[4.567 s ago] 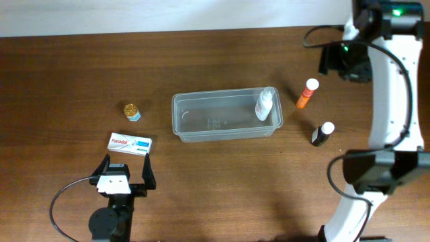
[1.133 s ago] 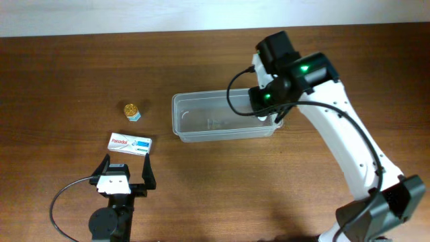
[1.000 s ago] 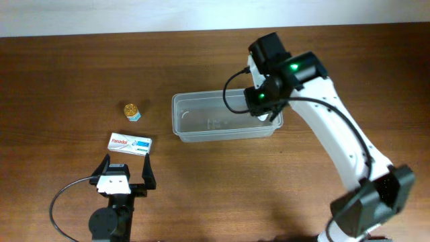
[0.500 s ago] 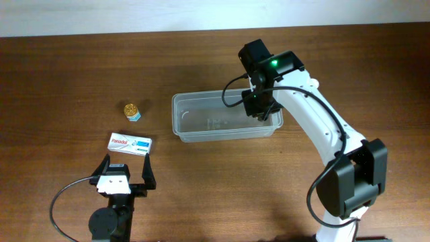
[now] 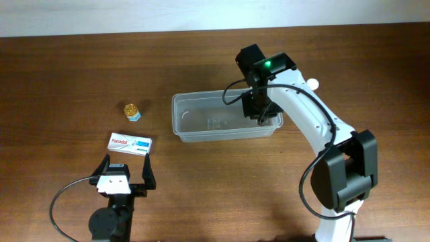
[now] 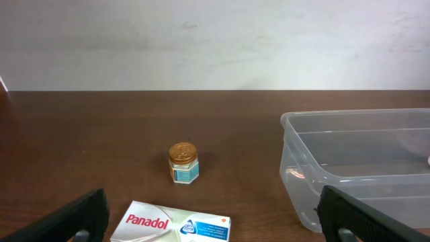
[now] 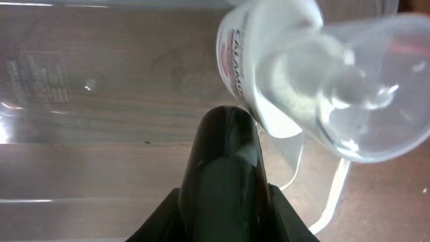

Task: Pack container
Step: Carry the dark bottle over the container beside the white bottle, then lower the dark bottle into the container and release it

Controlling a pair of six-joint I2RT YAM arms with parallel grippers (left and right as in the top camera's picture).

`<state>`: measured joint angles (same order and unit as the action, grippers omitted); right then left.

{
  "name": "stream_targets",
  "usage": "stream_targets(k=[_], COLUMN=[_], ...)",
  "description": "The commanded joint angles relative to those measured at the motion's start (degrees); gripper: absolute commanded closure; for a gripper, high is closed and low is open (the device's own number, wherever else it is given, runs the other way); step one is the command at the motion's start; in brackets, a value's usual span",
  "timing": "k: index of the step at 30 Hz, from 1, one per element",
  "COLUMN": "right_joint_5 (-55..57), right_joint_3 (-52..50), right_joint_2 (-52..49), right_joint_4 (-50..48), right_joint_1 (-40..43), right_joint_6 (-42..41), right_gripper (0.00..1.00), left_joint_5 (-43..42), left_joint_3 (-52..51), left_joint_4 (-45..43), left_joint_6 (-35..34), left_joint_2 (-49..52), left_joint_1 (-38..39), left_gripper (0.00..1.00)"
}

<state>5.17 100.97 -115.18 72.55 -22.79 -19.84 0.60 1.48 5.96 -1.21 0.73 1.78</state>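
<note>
The clear, round-cornered plastic container (image 5: 201,133) sat mid-table (image 5: 67,67). At its right end rested a white bottle (image 7: 269,74), label beginning "CALAM". Above it, the right end effector (image 7: 227,205) gripped a glossy black bottle (image 7: 225,154). Left of the container lay a Panadol box (image 5: 130,143); nearer still, the left end effector (image 5: 126,167) gaped wide.

White right arm (image 5: 310,121) with black joints (image 5: 346,168) and green light (image 5: 269,64); black left tool (image 5: 126,171), black cable (image 5: 60,200).

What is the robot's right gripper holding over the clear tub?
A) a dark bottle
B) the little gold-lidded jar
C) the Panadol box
A: the right wrist view shows a dark bottle pinched in the right gripper, over the container.
</note>
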Motion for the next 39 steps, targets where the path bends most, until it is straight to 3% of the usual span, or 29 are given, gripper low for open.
stream_targets(k=[1, 21, 39], right_joint_5=[1.6, 1.6, 1.6], right_joint_3=[-1.1, -12.2, -13.7], right_joint_2=[-0.5, -0.5, -0.5], right_joint_4=[-0.3, -12.2, -12.8], right_joint_1=[-0.5, -0.4, -0.4], right_joint_6=[-4.6, -6.0, -6.0], right_gripper=[0.81, 0.81, 0.81], left_joint_5=[-0.3, -0.3, -0.3], left_joint_3=[-0.4, -0.4, -0.4], left_joint_4=[-0.3, -0.3, -0.3], left_joint_6=[0.9, 0.9, 0.9], left_joint_2=[-0.4, -0.4, -0.4], left_joint_1=[0.2, 0.2, 0.2], left_gripper=[0.01, 0.01, 0.01])
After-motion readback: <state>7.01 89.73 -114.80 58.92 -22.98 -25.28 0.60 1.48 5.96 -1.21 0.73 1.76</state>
